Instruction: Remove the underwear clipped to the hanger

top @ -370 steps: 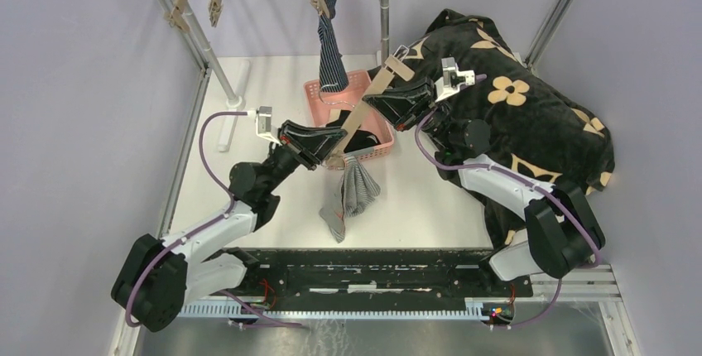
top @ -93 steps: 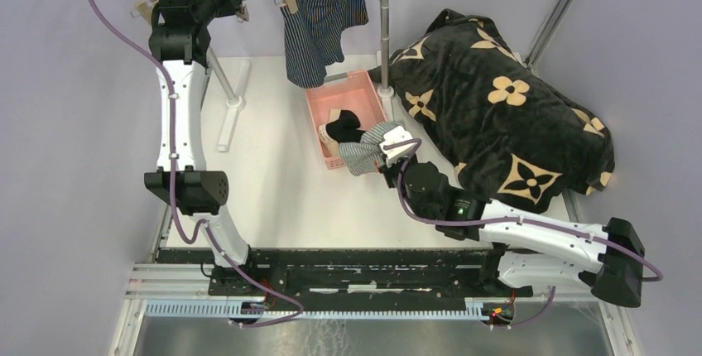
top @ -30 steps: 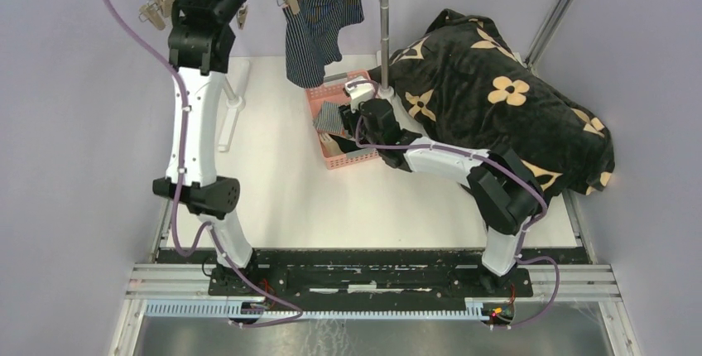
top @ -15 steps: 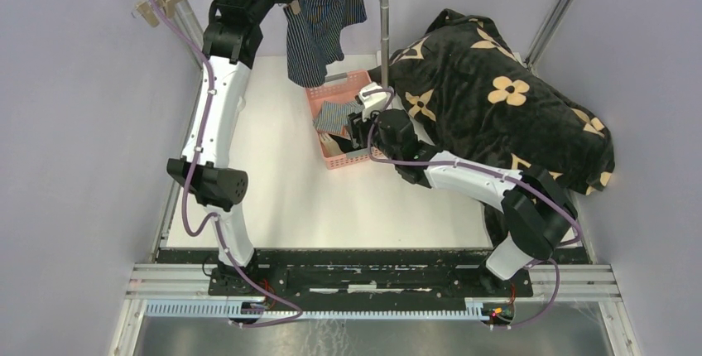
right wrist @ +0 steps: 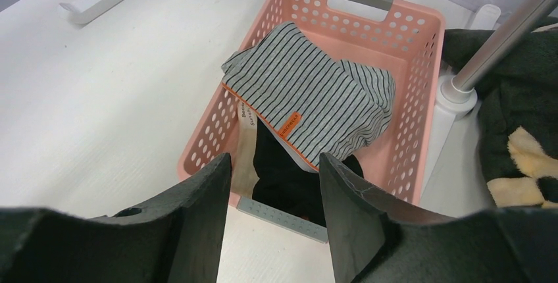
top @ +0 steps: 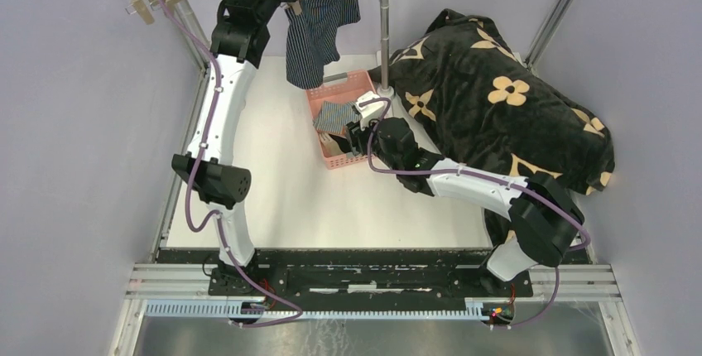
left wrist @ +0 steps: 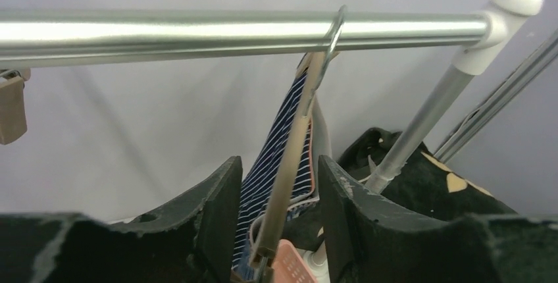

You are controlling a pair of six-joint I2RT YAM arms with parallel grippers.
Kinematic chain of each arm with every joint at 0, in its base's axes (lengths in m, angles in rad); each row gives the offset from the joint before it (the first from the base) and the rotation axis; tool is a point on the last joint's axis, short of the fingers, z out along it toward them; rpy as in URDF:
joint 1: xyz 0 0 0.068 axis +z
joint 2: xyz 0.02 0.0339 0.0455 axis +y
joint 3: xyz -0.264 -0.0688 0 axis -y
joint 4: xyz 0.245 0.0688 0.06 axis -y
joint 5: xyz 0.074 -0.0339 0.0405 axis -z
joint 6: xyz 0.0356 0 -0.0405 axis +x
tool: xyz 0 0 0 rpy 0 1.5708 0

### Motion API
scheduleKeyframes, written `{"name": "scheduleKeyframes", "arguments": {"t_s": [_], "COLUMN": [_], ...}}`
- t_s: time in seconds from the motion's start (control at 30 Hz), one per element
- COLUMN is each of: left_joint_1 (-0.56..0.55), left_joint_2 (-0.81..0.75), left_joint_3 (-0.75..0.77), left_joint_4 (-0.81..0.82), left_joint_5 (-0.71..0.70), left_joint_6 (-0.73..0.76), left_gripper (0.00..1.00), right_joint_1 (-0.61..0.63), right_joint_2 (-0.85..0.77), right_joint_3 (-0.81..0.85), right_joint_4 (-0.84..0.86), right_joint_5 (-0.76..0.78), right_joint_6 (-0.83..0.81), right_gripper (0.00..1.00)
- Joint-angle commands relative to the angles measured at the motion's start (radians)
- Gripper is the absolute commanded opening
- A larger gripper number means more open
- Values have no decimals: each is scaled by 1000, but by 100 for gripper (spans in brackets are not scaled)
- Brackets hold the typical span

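Left jaws open astride wooden hanger (left wrist: 288, 164), 12 o'clock; right jaws open, empty. Risk: hanger swings aside, navy striped underwear (left wrist: 271, 154) never unclips.

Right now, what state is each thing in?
Navy underwear, clipped to the hanger, hanging.
Hanger, hooked on the rail.
Grey underwear, off, lying in the basket.
Black underwear, in the basket, partly under the grey.
Basket, upright on the table.
Left claw, open, astride the hanger.
Right claw, open, empty, above the basket.
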Motion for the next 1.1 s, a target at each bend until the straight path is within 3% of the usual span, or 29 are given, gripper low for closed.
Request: {"name": "scheduleKeyframes", "arguments": {"t_s": [0.0,0.2,0.37,0.53,0.9,1.0,1.07], "left_joint_1": [-7,-8,-10,-10,-10,-11,-11], "left_joint_2": [33,54,66,68,93,102,109], "left_joint_3": [18,21,19,7,-3,1,5], "left_joint_4": [21,14,10,8,-4,-1,-1], "left_joint_5": [-35,-31,-24,-21,-20,-13,-16], "left_joint_6": [57,70,72,77,78,77,75], "left_gripper": [49,40,40,28,37,30,18], "right_joint_1": [6,13,15,18,23,25,25], "right_joint_2": [-54,-71,-80,-87,-129,-133,-137], "right_joint_3": [-14,-22,-25,-28,-55,-64,-69], "right_joint_4": [45,52,53,56,79,84,85], "right_joint_5": [20,17,13,17,14,20,22], "right_joint_6": [-18,-25,-30,-33,-48,-53,-54], "right_gripper": [59,59,60,60,61,61,61]}}
